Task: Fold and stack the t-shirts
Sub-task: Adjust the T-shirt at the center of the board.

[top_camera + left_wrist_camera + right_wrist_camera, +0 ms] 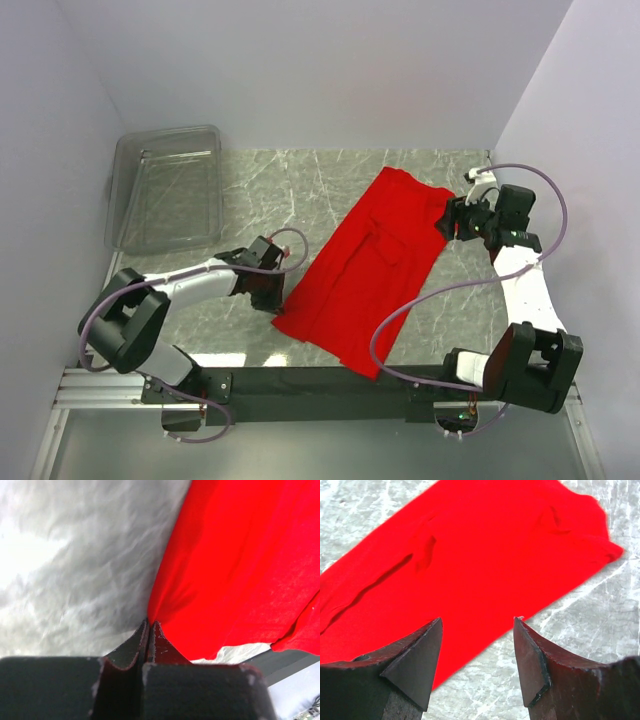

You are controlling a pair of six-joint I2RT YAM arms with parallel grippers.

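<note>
Grey marble-patterned table (270,180). One red t-shirt (375,265) lies flat on it, folded into a long strip running diagonally from the near centre to the far right, with slight creases along its middle. A clear plastic bin (170,195) sits in the far left corner, well apart from the t-shirt.

Soft, even light falls from above in the top view. The tabletop (300,180) is bright, with only faint, soft-edged shadows and a pale sheen along its near edge. The red t-shirt (370,260) is so saturated that its folds barely read. In the left wrist view the tabletop blows out to white at the left and looks smeared with blur; the left hand (151,622) is dark and soft. The right hand (478,622) is dark too, and the cloth beyond it is fairly sharp.
</note>
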